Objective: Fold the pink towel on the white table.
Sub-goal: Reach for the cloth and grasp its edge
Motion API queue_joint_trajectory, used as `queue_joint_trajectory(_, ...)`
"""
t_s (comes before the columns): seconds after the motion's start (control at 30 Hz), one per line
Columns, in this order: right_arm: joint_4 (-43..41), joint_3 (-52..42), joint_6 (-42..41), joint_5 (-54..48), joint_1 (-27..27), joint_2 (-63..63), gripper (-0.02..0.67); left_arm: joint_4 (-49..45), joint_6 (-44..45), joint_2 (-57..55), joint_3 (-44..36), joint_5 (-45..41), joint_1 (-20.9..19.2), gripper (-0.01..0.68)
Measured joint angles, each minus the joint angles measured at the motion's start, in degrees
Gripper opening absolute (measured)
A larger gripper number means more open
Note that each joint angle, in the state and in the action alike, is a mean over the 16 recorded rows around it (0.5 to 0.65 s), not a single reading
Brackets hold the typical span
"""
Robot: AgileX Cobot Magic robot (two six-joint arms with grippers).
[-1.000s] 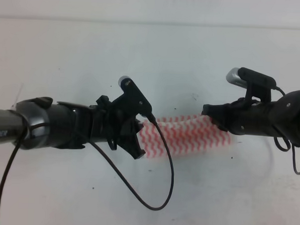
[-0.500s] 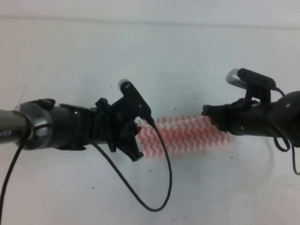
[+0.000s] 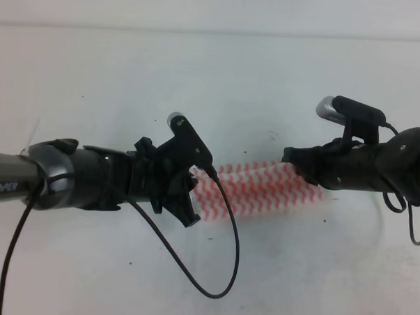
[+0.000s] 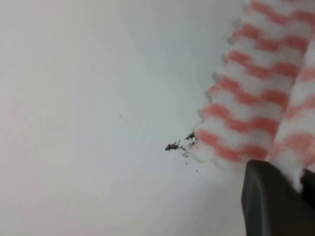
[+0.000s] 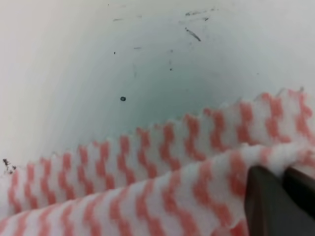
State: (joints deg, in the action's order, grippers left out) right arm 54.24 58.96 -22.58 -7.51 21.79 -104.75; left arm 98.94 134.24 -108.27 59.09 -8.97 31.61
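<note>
While carrying the fold across: best kept level, both pinched ends moving together. Left gripper and right gripper each clenched on an end of the pink towel. Lying mid white table, long axis running left to right, tilting slightly up rightward.
</note>
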Motion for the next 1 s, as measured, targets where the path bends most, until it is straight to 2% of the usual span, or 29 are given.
queue_joint_trajectory(0.3, -0.01, 0.02, -0.01, -0.36, 0.0, 0.04, -0.017, -0.83, -0.44, -0.06, 1.73, 2.46, 0.0, 0.228)
queue_joint_trajectory(0.47, -0.02, 0.02, -0.01, -0.39, 0.0, 0.07, -0.017, -1.11, -1.47, -0.03, 3.94, 3.96, 0.0, 0.273)
queue_joint_trajectory(0.7, -0.01, 0.03, -0.01, -0.31, -0.01, 0.14, -0.017, 0.08, -4.77, 0.61, 6.63, -0.35, -0.02, 0.281)
queue_joint_trajectory(1.0, 0.04, 0.01, 0.0, -0.23, 0.0, 0.07, -0.016, -2.33, -8.14, 0.74, 6.15, -15.94, -0.02, 0.204)
